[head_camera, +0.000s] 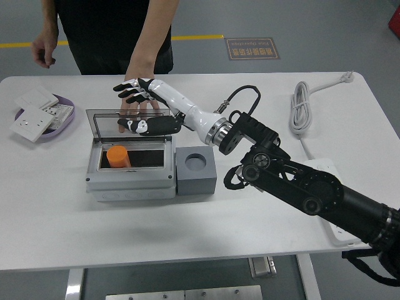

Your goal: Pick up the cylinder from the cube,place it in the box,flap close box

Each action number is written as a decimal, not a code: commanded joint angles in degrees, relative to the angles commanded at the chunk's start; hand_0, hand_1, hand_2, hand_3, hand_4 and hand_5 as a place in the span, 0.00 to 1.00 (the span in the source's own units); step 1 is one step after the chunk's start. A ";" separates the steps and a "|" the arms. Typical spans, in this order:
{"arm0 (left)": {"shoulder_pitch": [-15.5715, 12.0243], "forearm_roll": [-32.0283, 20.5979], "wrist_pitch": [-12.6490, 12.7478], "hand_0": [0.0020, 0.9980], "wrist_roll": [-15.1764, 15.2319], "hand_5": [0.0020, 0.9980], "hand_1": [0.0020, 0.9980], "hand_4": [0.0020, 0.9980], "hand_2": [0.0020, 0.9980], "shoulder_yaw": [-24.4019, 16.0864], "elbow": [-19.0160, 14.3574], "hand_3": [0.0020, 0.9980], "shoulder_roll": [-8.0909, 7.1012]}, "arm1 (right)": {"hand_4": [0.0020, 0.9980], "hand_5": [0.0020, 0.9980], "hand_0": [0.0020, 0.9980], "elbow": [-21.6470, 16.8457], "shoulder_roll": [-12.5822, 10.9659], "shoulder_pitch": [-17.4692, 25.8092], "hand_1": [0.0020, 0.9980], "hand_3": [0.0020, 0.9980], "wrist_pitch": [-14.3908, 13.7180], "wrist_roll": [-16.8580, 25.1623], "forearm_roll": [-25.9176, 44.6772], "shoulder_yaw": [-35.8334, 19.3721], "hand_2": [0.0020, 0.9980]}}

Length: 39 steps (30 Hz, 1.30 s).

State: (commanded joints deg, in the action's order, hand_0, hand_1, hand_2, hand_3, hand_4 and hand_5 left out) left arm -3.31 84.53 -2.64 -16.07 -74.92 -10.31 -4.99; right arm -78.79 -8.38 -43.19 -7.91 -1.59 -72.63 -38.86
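orange cylinder (117,156) sits in box (130,185). right hand (142,107), fingers spread wide, empty, above the open lid (128,120); person's hand (139,100) beneath. push lid forward evenly.

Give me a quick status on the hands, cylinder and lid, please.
Right robot hand open above the lid. Orange cylinder upright inside the box. Lid open; a person's hand rests behind it.

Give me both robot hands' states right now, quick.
Left hand: not in view.
Right hand: open, fingers spread, holding nothing, above the box's raised lid; the orange cylinder sits in the box.
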 joint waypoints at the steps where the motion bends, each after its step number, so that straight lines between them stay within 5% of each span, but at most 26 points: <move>1: 0.03 0.04 0.00 0.60 0.00 0.20 0.59 0.64 0.59 -0.03 0.00 0.58 0.00 | 0.70 0.25 0.82 0.05 -0.53 0.03 0.74 0.74 0.16 -0.01 -0.14 -1.07 0.75; 17: 0.44 0.12 -0.03 0.60 0.02 0.20 0.59 0.64 0.59 -0.04 0.00 0.58 0.18 | 0.69 0.26 0.82 9.85 -1.63 2.14 0.73 0.73 1.96 1.74 -1.27 -6.70 0.74; 39: 0.84 -0.53 -0.13 0.60 0.26 0.20 0.59 0.64 0.59 1.12 0.00 0.58 0.14 | 0.65 0.26 0.81 15.04 4.72 3.10 0.73 0.71 1.07 4.14 -0.26 0.89 0.73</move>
State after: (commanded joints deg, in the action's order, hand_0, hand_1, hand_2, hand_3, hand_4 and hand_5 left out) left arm -2.47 84.01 -2.78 -15.81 -73.80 -10.31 -4.85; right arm -63.75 -3.66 -40.09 -6.85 2.55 -72.89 -37.97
